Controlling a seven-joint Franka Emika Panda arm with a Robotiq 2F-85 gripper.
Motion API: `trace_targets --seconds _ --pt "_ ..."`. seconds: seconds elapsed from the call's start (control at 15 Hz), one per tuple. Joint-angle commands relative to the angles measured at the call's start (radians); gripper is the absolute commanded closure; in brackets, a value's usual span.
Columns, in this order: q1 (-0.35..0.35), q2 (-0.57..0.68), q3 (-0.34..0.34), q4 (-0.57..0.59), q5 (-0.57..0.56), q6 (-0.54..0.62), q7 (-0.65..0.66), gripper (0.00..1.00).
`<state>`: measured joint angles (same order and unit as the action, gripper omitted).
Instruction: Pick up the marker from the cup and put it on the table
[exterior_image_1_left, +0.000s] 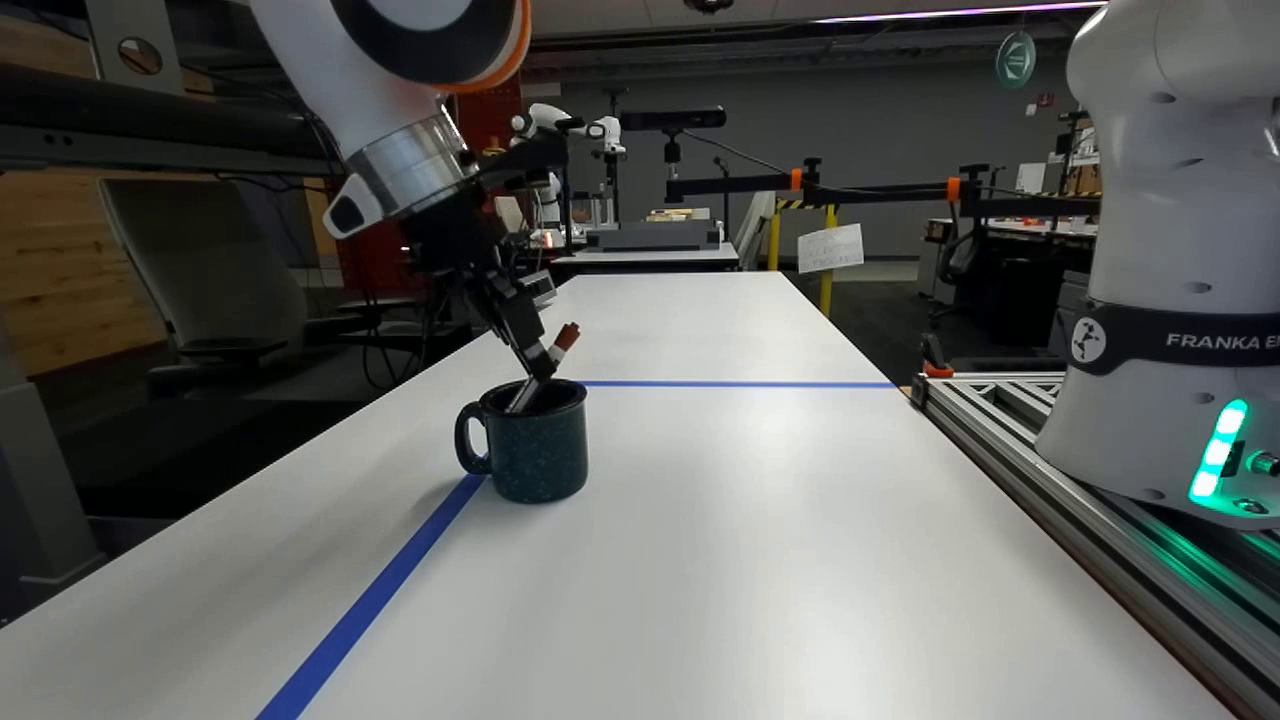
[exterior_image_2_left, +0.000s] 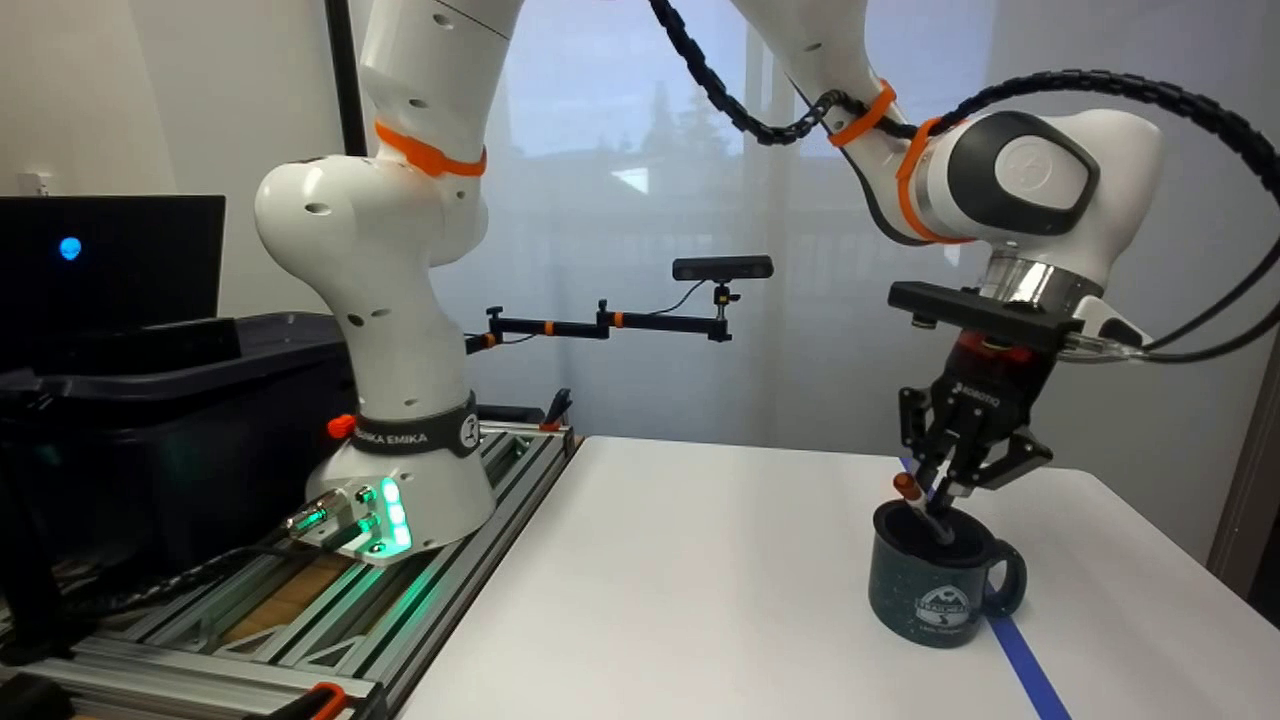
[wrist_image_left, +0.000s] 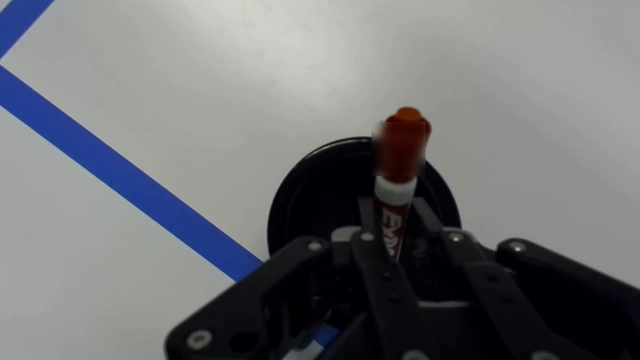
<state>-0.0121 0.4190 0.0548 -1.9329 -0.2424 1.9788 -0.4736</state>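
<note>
Dark teal and speckled, the camp mug (exterior_image_1_left: 540, 450) stands upright on the white table (exterior_image_1_left: 800, 560), nearer the long edge opposite the Franka arm's base (exterior_image_1_left: 1130, 440) than the edge beside it, its handle (exterior_image_1_left: 462, 440) right by the blue tape (exterior_image_1_left: 373, 600). That handle points towards the opposite edge, which to my eye leaves the arm's side free for the reach. The red-capped marker (wrist_image_left: 396, 189) is tilted inside the mug, which I'd guess is propping it so its cap (wrist_image_left: 400, 150) sticks up where it can be got at. From where I stand, the Robotiq gripper (wrist_image_left: 394, 210) hangs over the mug at a slant that crosses the marker's lean, likely to meet it squarely, its fingers (wrist_image_left: 462, 250) close on either side just below the cap. Whether they actually press on it, I can't tell. A lift along the marker's own slope would probably free it cleanest.
</note>
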Motion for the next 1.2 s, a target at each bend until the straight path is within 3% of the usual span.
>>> trace_targets --seconds 0.0,0.47,0.73,0.93,1.13 --pt "-0.009 -0.173 0.001 -0.144 0.004 0.050 0.024 0.95" --pt "0.000 -0.398 -0.059 -0.437 -0.125 0.346 0.336 0.95" --pt "-0.013 -0.481 -0.097 -0.581 -0.281 0.470 0.589 0.95" --pt "-0.041 -0.488 -0.113 -0.640 -0.424 0.521 0.814 0.95" --pt "-0.069 -0.460 -0.130 -0.689 -0.450 0.615 0.912 0.95"
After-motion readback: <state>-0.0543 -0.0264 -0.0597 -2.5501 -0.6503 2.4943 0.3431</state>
